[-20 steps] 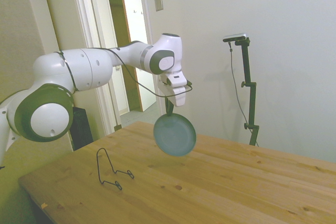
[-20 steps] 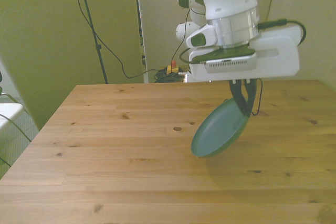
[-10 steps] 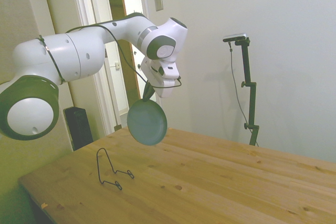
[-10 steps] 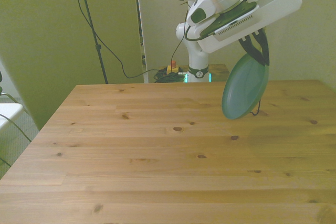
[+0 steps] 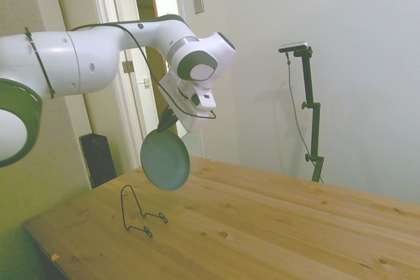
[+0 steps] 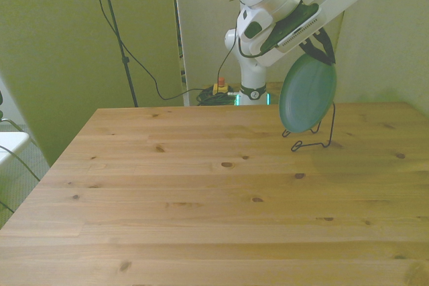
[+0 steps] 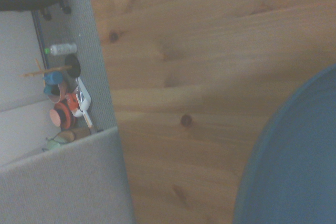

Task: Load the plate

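In the side view, you are looking at the thin black wire stand [image 5: 140,212] sitting on the wooden table [image 5: 275,227], below the jaws and a little toward the picture's left of them. Just right of it, the two-finger gripper [image 5: 165,121] is clenching the top rim of the round matte teal plate [image 5: 165,160], which is hanging almost upright beneath the jaws, well clear of the tabletop.

In the front view, the plate [image 6: 308,94] is dangling from the gripper [image 6: 320,51], with the stand [image 6: 315,140] showing under its lower edge.

In the wrist view, the plate's [image 7: 294,166] curved edge is filling one corner over bare wood.

You are probably handling something rigid, fairly light, smooth and breakable if dropped. A pinch at the rim looks right, though the plate may swing or slip, so you would do well lowering it gently into the stand.
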`<state>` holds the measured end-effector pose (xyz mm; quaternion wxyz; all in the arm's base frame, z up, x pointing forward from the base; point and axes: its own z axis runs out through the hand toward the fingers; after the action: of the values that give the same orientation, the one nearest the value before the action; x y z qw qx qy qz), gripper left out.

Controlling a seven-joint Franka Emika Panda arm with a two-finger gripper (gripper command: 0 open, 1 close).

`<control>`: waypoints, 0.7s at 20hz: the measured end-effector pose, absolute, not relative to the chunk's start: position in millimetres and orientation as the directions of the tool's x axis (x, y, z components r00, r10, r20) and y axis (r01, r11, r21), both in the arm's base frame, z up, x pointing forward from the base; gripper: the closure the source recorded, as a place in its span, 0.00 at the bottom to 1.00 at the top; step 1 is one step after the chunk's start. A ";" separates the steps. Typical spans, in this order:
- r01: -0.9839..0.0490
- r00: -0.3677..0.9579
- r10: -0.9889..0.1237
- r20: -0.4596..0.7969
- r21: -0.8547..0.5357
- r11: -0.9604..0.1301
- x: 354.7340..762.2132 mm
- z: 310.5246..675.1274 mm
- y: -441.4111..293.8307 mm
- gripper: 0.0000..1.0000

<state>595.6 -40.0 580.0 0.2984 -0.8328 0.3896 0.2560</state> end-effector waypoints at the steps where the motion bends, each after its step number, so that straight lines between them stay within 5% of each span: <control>1: -0.794 0.572 -0.484 -0.662 -0.301 -0.527 586.5 578.1 -37.2 1.00; 14: -0.775 0.579 -0.459 -0.675 -0.279 -0.567 548.2 519.4 37.9 1.00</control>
<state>548.2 37.9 519.4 0.2863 -0.8410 0.3667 0.2762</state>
